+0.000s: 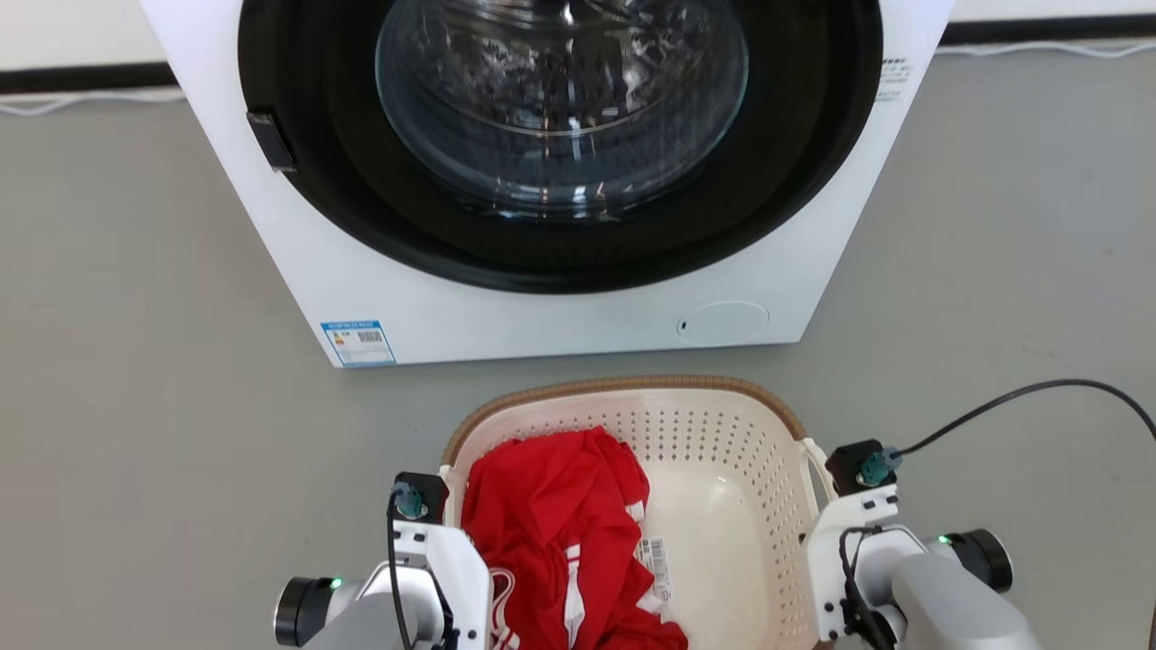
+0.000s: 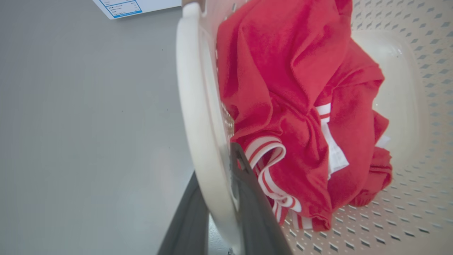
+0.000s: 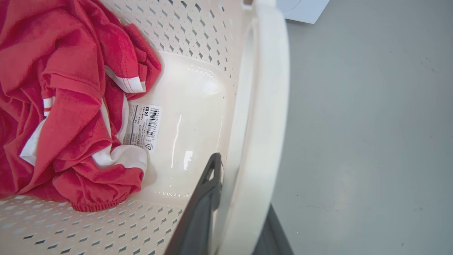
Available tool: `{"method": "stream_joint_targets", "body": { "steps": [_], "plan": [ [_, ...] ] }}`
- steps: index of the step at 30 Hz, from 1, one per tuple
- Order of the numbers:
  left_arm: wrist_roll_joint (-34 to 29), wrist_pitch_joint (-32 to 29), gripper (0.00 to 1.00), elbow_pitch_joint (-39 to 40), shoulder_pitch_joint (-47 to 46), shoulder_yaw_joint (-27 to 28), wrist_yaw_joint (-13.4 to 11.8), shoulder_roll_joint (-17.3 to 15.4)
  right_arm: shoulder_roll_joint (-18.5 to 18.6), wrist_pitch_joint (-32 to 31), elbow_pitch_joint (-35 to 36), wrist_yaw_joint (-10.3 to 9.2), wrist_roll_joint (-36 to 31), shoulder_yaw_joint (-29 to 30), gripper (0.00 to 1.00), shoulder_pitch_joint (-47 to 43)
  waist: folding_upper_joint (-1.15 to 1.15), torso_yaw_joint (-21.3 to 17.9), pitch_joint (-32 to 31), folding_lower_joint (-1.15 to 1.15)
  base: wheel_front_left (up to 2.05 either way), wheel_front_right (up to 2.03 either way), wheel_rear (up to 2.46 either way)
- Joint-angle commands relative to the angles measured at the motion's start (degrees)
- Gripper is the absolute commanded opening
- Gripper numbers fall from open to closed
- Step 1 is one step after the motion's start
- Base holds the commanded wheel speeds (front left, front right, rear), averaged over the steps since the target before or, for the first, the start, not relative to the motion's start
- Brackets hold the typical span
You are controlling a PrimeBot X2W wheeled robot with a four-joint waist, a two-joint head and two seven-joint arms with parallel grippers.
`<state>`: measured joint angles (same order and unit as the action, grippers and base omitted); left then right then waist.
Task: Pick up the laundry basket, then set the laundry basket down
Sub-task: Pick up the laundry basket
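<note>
Grey floor point(image 1: 135, 361) runs up to a white washing machine point(image 1: 560, 325), whose round glass door point(image 1: 560, 108) is closed. The laundry basket point(image 1: 722, 424) sits just in front of the washing machine, under its door and centred on it, with a strip of bare floor between the two. A red shirt point(image 1: 551, 506) with white stripes lies heaped in the basket's half that is toward the machine's label corner. A barcode sticker point(image 3: 143, 125) shows on the bare bottom beside it.

The left jaws straddle the left handle point(image 2: 198, 117), with one dark finger point(image 2: 247, 191) inside the wall and the other outside. They look closed snugly onto it. The right jaws do the same on the right handle point(image 3: 262, 106), inner finger point(image 3: 205, 198) against the wall, and they also look pressed tight.

By my reading the grip on both sides is made, so the reach is done. I cannot tell whether the basket has left the floor. The lift, if not begun, and the setting down are left.

The basket stands upright with its open mouth facing up and its brown rim level. The line from handle to handle runs parallel to the washing machine's front. The end farthest from the machine is cut off at the bottom of the head view, so I cannot tell whether that line or the one pointing at the machine is the long axis.
</note>
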<state>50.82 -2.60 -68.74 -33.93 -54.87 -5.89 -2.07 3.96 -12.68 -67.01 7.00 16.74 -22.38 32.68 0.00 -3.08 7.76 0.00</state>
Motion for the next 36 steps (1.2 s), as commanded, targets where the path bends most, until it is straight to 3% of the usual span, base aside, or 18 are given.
{"method": "stream_joint_targets", "body": {
  "steps": [1,36],
  "plan": [
    [0.4,0.4,0.0,1.1,-1.1,0.5,-0.5,-0.8,-1.1,-0.1,1.1,0.48,-0.1,-1.1,0.0,-0.8,0.0,-0.1,-0.9,0.0,0.0,0.0,0.0],
    [5.3,-0.9,0.0,0.5,0.0,-4.1,-0.4,-0.8,-1.1,-1.2,0.7,0.48,2.6,-2.6,0.0,-4.3,0.0,0.3,-4.5,0.0,0.0,0.0,0.0]
  ]
}}
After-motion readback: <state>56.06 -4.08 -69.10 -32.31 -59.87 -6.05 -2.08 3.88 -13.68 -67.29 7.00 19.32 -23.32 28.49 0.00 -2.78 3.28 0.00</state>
